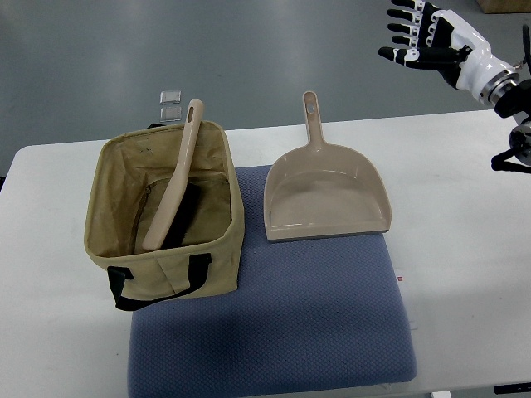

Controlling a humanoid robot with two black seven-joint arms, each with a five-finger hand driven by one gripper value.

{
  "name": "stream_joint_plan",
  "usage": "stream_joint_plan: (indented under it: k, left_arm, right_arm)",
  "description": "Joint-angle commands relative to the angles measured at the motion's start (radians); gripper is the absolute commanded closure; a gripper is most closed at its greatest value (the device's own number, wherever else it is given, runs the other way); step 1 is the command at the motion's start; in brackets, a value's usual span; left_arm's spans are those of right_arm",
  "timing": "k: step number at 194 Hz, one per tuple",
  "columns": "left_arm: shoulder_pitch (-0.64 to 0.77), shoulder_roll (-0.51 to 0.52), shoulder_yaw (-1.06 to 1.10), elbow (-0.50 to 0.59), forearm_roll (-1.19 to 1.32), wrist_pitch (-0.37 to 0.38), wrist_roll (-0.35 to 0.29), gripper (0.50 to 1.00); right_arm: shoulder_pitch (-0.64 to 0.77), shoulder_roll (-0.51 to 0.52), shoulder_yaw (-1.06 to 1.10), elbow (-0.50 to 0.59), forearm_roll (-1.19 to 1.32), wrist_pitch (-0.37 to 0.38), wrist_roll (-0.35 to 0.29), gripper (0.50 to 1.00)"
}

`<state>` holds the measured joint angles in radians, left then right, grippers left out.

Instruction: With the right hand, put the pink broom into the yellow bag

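Note:
The pale pink broom point(172, 184) stands tilted inside the yellow-tan fabric bag point(217, 267), its handle poking out over the bag's far rim. The bag sits on the left part of the blue-grey cushion point(315, 323). My right hand point(419, 35) is raised at the top right, well away from the bag, with fingers spread and holding nothing. The left arm does not show.
A matching pink dustpan point(325, 192) lies on the cushion right of the bag, handle pointing away. The cushion rests on a white table point(465, 249). Two small clear squares point(170, 103) lie on the floor beyond the table's far edge.

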<state>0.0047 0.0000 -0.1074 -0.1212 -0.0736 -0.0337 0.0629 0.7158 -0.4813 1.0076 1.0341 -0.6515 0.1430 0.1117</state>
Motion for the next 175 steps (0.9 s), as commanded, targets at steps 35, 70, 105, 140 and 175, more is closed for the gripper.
stream_joint_plan:
  k: [35,70,105,140,175]
  left_arm:
    - [0.000,0.000,0.000,0.000,0.000,0.000,0.000,0.500]
    - [0.000,0.000,0.000,0.000,0.000,0.000,0.000,0.500]
    - [0.000,0.000,0.000,0.000,0.000,0.000,0.000,0.500]
    - [0.000,0.000,0.000,0.000,0.000,0.000,0.000,0.500]
    - [0.000,0.000,0.000,0.000,0.000,0.000,0.000,0.500]
  right_arm:
    - [-0.122,0.027,0.046,-0.069,0.119,0.009,0.013,0.572]
    - [-0.197,0.095,0.158,-0.075,0.119,0.018,0.009,0.570]
    - [-0.248,0.155,0.235,-0.077,0.119,0.082,0.013,0.570]
    - [-0.288,0.225,0.289,-0.075,0.118,0.096,0.013,0.570]
    - [-0.306,0.237,0.289,-0.086,0.118,0.089,0.013,0.570]
